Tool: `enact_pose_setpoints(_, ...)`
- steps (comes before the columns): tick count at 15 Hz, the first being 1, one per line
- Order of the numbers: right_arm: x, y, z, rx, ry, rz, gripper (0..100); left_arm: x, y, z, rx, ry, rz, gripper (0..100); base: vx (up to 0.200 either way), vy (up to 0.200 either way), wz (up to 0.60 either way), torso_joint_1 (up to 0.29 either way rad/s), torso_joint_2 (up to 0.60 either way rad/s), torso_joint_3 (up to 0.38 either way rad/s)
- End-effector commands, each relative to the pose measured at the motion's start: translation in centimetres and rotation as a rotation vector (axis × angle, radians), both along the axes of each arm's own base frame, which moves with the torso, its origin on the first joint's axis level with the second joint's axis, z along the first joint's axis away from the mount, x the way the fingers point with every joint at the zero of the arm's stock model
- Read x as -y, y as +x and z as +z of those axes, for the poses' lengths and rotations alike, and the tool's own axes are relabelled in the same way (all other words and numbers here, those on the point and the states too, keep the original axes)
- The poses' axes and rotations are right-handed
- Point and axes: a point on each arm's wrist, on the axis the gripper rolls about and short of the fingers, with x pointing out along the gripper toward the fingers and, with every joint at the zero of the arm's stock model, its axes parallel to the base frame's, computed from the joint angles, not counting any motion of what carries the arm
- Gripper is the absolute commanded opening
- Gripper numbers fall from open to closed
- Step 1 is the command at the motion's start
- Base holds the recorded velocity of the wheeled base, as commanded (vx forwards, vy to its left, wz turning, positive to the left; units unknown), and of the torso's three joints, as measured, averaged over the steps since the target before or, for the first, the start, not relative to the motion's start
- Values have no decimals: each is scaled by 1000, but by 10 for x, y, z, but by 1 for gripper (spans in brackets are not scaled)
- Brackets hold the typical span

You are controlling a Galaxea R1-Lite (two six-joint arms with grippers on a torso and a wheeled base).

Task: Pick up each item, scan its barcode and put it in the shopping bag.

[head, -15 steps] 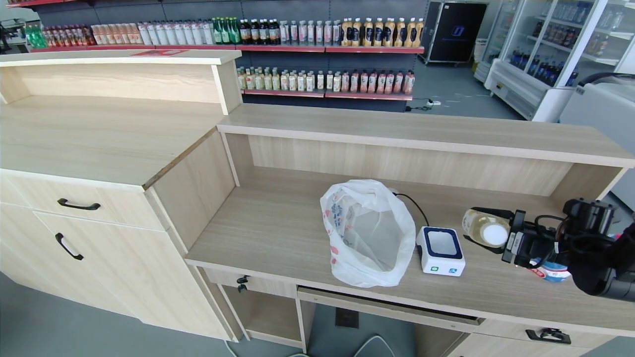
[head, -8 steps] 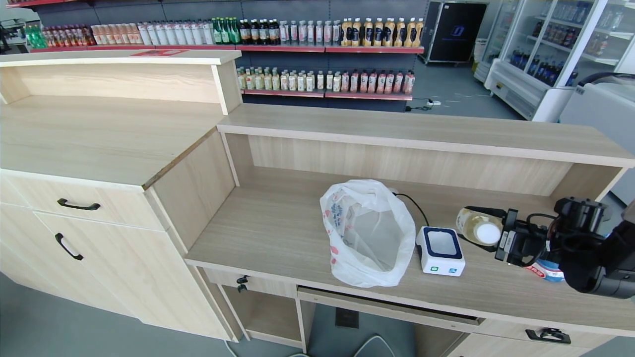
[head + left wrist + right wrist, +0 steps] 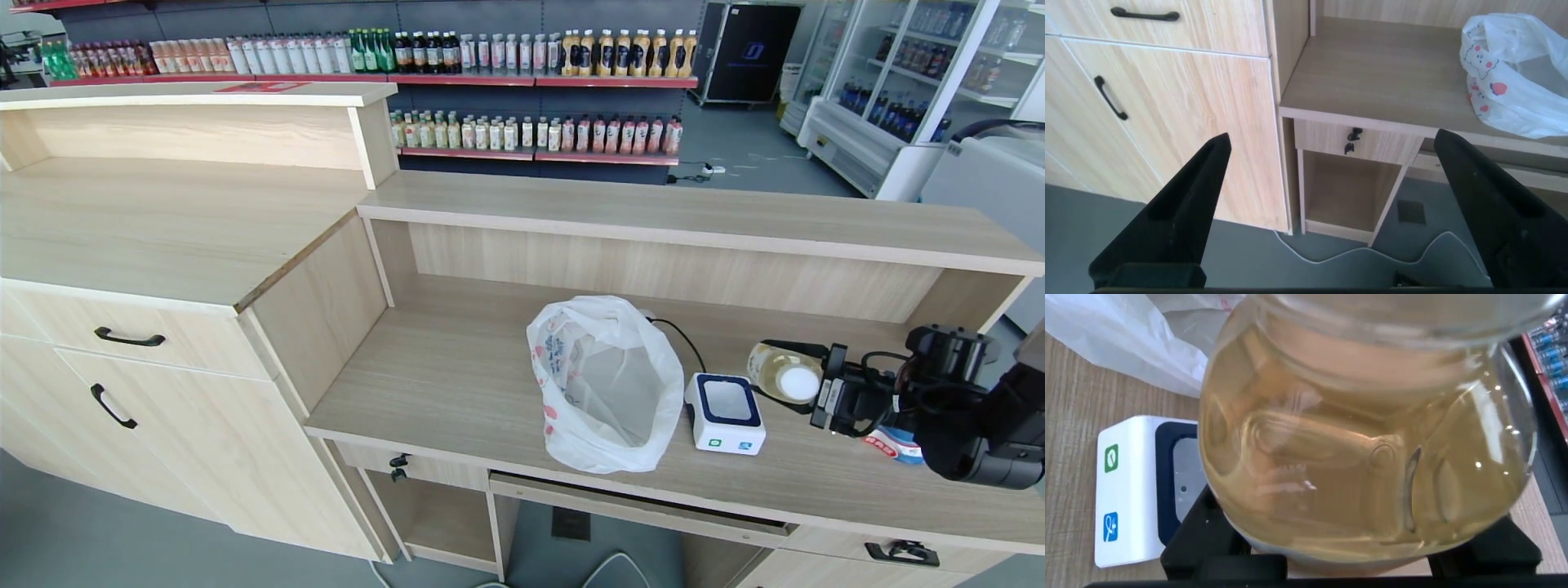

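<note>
A clear bottle (image 3: 769, 366) of yellowish liquid with a white cap lies sideways in the air, my right gripper (image 3: 790, 376) shut on it, just right of the white barcode scanner (image 3: 725, 412). In the right wrist view the bottle (image 3: 1364, 457) looms large, with the scanner (image 3: 1139, 490) below and beside it. The white shopping bag (image 3: 608, 384) stands open on the counter, left of the scanner. My left gripper (image 3: 1333, 140) hangs open and empty low in front of the counter, with the bag (image 3: 1519, 73) off to one side.
A blue, white and red packaged item (image 3: 896, 445) lies on the counter under my right arm. The wooden counter (image 3: 457, 376) has a raised back ledge and a taller cabinet on the left. A black cable (image 3: 678, 331) runs behind the scanner.
My right gripper has carried the bottle a little to the left, closer to the scanner. The bag and the scanner have stayed put.
</note>
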Motion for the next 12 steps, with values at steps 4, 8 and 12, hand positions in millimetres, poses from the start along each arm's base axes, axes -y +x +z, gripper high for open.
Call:
enact_pose_setpoints(4, 7, -13, 51, -29, 88, -42, 0, 0, 0, 0, 1, 1, 1, 100, 0, 0, 0, 0, 0, 0)
enact_pose_setpoints(8, 33, -96, 122, -265, 389, -353, 0, 0, 0, 0, 1, -1, 1, 100, 0, 0, 0, 0, 0, 0)
enact_pose_setpoints(12, 40, -139, 136, -303, 587, -834, 0, 0, 0, 0, 1, 1, 1, 100, 0, 0, 0, 0, 0, 0)
